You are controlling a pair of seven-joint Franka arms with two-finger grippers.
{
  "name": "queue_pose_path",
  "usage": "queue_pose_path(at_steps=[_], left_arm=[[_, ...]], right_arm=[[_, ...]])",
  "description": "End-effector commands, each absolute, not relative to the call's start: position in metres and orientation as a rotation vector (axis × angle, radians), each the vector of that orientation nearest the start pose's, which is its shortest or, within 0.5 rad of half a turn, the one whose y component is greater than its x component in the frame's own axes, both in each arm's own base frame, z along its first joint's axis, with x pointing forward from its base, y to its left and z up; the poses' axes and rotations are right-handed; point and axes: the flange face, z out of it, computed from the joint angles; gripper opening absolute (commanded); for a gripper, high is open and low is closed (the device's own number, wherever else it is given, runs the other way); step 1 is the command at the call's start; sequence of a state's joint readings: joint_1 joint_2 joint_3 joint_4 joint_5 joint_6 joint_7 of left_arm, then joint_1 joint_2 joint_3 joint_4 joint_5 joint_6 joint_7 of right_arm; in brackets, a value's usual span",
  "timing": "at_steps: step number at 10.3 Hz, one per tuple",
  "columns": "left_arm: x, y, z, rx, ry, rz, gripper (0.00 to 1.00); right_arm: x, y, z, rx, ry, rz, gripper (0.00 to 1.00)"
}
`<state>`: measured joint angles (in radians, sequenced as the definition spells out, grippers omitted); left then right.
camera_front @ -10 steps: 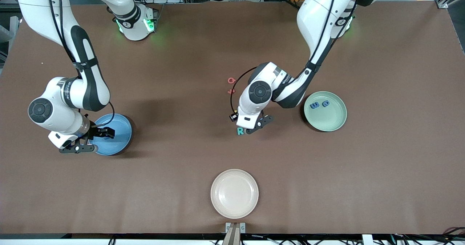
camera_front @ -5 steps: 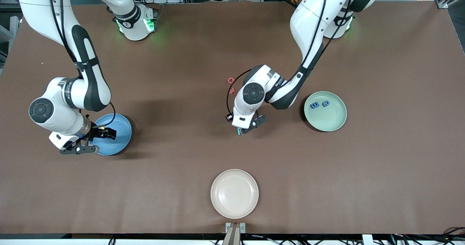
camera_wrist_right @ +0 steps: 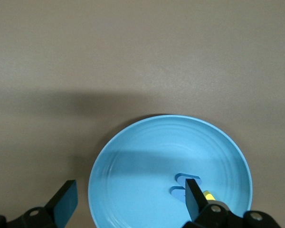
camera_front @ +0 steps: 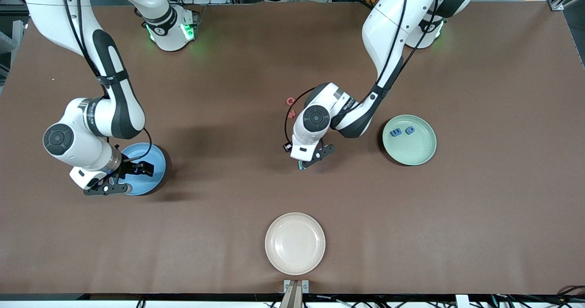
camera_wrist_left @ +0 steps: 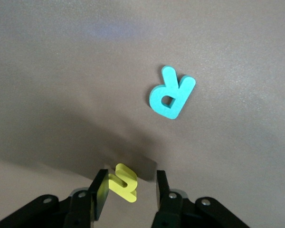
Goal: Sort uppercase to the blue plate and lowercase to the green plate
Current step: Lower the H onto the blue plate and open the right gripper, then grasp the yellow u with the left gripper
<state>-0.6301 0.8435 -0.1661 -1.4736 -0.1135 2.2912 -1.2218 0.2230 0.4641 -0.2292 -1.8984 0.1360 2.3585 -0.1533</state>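
Spreading across the whole front view, a brown cloth-covered counter [camera_front: 480,184] carries everything. The right arm is bent down at its own end of the counter, and the right gripper [camera_front: 123,177] is held over the round sky-blue plate [camera_front: 153,159] with its jaws spread wide and nothing between them. The left arm is reached toward the middle of the counter, where the left gripper [camera_front: 305,162] is lowered; in the left wrist view its jaws are set around a small yellow foam h-like letter [camera_wrist_left: 123,183], one finger [camera_wrist_left: 100,192] against it and a gap left at the other, so no clamp is seen. A round pale mint-green plate [camera_front: 411,150] lies toward the left arm's end, and a round cream plate [camera_front: 295,243] lies nearest the front camera. A teal foam letter R [camera_wrist_left: 171,92] lies flat on the counter near the left gripper, apart from it. Two blue foam letters, an m [camera_front: 396,132] and a rounded one [camera_front: 410,130], rest side by side in the mint-green plate. In the sky-blue plate a blue foam letter [camera_wrist_right: 184,184] and a sliver of a yellow piece [camera_wrist_right: 208,194] are partly hidden by a finger. Two red foam letters [camera_front: 290,101] lie beside the left arm's wrist, farther from the front camera than the R.
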Motion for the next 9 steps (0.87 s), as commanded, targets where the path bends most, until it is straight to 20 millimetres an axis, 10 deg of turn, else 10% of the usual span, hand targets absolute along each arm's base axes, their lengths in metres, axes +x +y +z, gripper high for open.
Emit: queue_pose_path(at_steps=[1,9], left_arm=[[0.511,-0.502,0.182,-3.072,-0.875,0.301,0.47],[0.508,-0.500,0.176,-3.050,-0.855,0.322,0.47]], right_arm=[[0.619,0.015,0.282,-3.108,-0.055,-0.023,1.00],[0.609,0.032,0.322,-3.084,0.021,-0.039,1.00]])
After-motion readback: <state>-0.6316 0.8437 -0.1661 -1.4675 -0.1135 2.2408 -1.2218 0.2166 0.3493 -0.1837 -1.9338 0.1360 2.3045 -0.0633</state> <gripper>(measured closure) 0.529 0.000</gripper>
